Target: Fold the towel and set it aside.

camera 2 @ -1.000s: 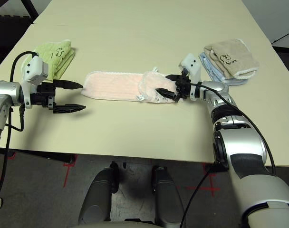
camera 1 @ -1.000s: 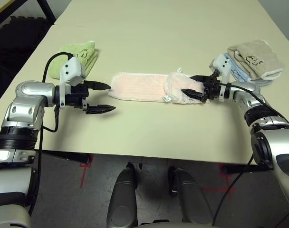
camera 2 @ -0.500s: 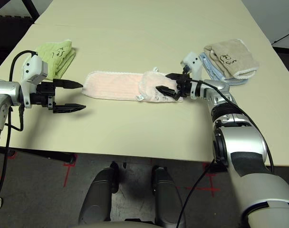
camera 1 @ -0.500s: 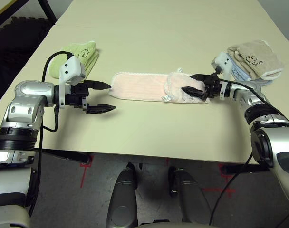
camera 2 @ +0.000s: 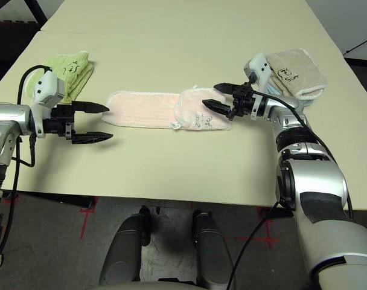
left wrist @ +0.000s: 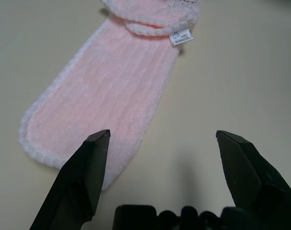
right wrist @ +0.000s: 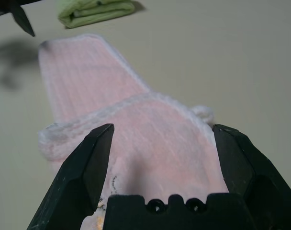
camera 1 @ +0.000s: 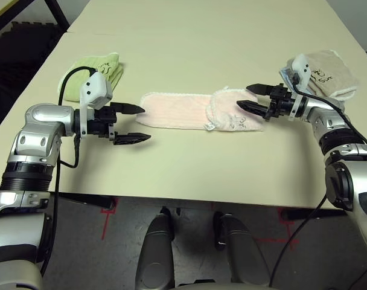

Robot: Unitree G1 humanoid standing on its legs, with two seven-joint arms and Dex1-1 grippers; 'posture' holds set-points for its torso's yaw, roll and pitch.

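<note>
While lying as a long strip mid-table, right end already flapped over: towel [camera 1: 195, 112] | left gripper [camera 1: 132, 123] spread, empty, just off its left end | right gripper [camera 1: 256, 98] spread, empty, above the flap | advisable: pinch left end at both corners, carry over squarely

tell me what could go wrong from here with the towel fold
1. The flap folded over the right end of the pink towel lies loose and puffy; the open right gripper holds nothing, so the flap might spring back.
2. The open left gripper is at the flat end; a shallow pinch could drag the whole strip instead of lifting the edge.
</note>
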